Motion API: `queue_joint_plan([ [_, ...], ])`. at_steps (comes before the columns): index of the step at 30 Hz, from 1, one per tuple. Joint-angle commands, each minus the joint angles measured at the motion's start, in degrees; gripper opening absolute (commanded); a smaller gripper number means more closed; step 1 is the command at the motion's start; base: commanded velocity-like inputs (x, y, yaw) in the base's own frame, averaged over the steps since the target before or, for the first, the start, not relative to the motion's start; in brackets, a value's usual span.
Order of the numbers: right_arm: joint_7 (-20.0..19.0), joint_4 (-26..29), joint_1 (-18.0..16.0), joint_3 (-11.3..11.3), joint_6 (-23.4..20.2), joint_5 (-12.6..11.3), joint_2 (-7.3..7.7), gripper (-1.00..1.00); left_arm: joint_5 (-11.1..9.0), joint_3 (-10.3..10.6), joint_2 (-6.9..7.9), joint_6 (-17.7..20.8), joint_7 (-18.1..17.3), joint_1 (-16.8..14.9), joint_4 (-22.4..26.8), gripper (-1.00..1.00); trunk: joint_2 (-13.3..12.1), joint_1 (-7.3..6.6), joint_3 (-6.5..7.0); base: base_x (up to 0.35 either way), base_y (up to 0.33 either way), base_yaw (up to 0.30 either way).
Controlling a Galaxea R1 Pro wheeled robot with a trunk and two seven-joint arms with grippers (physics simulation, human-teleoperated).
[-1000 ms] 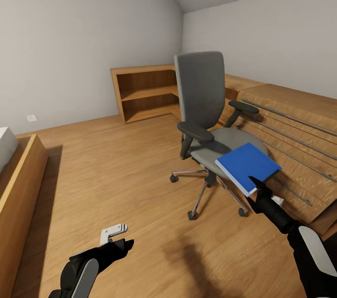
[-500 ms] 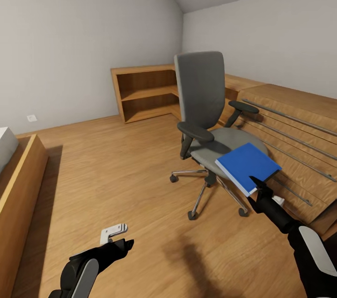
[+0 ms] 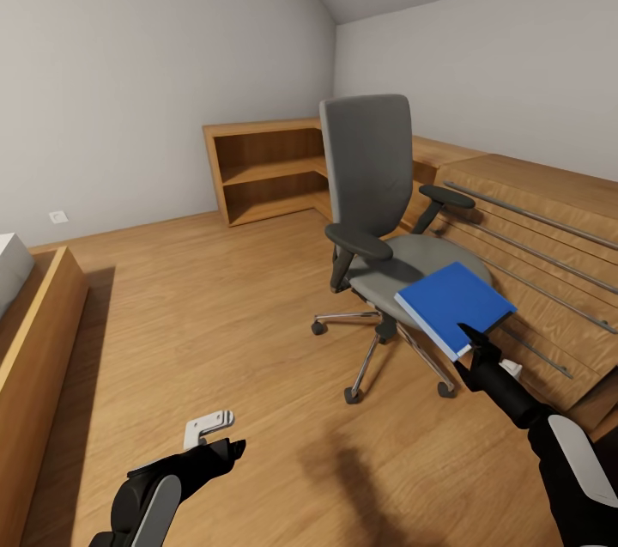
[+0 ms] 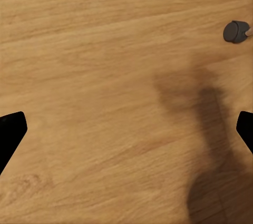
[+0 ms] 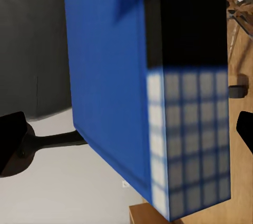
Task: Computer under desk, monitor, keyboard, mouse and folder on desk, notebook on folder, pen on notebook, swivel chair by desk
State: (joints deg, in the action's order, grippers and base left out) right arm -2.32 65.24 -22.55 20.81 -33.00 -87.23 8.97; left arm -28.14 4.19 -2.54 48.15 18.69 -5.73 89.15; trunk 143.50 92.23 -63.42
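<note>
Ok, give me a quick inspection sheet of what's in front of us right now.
Surface: wooden floor; the desk cannot be picked out.
Job's things: blue folder at the front edge of the grey swivel chair seat, overhanging it.
Clutter: nothing seen.
Grippers: right gripper at the folder's near edge, grip cannot be told; left gripper low over the floor, open, empty.
Cables: nothing seen.
Surroundings: wooden shelving, sloped wooden panels with metal rails, white walls.
</note>
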Motion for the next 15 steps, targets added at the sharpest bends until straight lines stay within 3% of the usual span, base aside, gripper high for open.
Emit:
queue_joint_plan([
  [1, -0.15, -0.03, -0.04, 0.11, -0.32, 0.04, -0.01, 1.0, -0.6, 0.02, 0.0, 0.14, 0.56, -0.04, 0.06, 1.0, 0.02, -0.01, -0.05, 0.0, 0.0, 0.0],
  [2, -0.13, -0.03, -0.04, 0.11, -0.32, 0.04, -0.01, 1.0, -0.6, 0.02, 0.0, 0.15, 0.56, -0.03, 0.06, 1.0, 0.02, -0.01, -0.05, 0.0, 0.0, 0.0],
  [3, -0.11, -0.03, -0.04, 0.11, -0.32, 0.04, -0.01, -1.0, -0.6, 0.02, 0.0, 0.15, 0.56, -0.02, 0.06, 1.0, 0.02, -0.01, -0.05, 0.0, 0.0, 0.0],
  [15, -0.06, -0.05, -0.04, 0.11, 0.28, 0.11, -0.01, -1.0, -0.7, 0.04, -0.01, 0.18, 0.54, -0.02, 0.04, 1.0, 0.02, -0.01, -0.05, 0.0, 0.0, 0.0],
])
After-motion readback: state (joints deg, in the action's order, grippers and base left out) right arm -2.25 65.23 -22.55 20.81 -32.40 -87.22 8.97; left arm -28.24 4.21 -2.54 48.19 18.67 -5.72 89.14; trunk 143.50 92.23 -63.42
